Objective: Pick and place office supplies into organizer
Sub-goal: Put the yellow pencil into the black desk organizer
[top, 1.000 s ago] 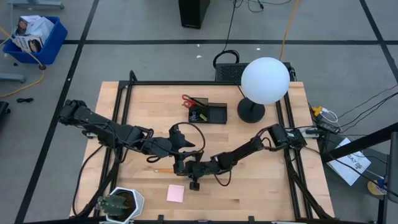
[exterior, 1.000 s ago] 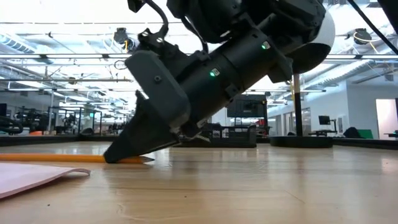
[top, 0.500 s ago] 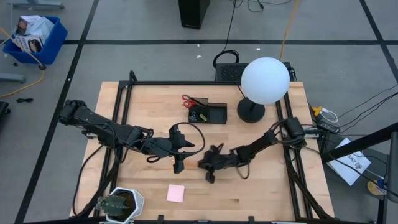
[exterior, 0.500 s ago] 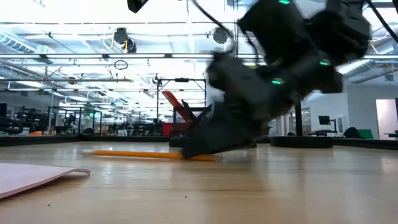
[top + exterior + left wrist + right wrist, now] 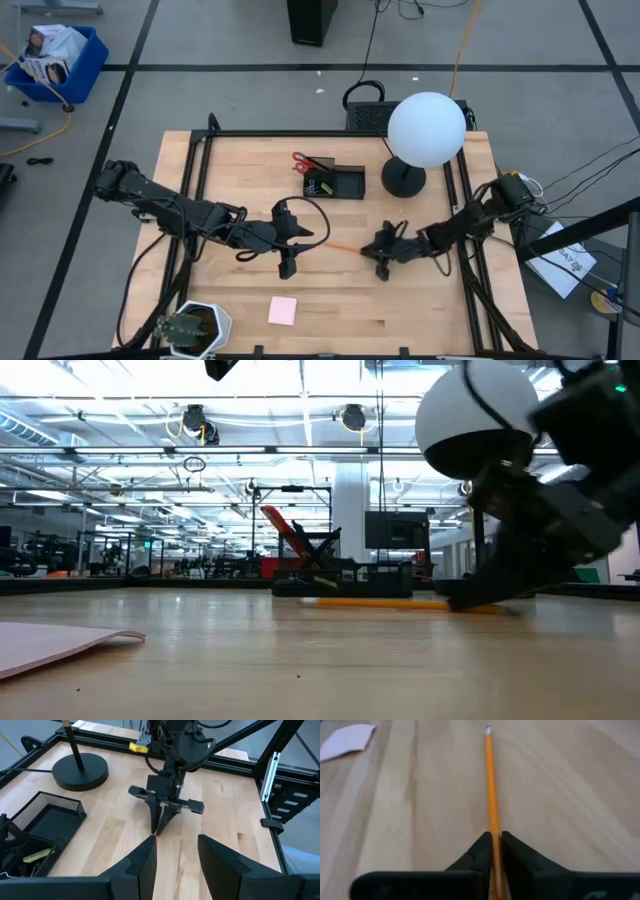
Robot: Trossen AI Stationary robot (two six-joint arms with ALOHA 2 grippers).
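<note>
Light wood worktop (image 5: 250,180), organizer (image 5: 334,181) at the back. Right pincer (image 5: 383,250) clenched on one end of orange pencil (image 5: 491,795), tip low at the surface; left pincer (image 5: 175,862) released, idle nearby. Risk: end grip, pencil pivots or slips.

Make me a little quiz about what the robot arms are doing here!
1. True or false: the right gripper is shut on the pencil.
2. Where is the sticky pad? A) in the organizer B) on the table near the front edge C) in the left gripper
3. Fill in: the scissors have ____ handles.

Key
1. True: the right wrist view shows the fingers pinching the pencil, which lies low along the table.
2. B. It lies flat on the wood, away from the organizer; the left gripper is open and holds nothing.
3. Red.
</note>
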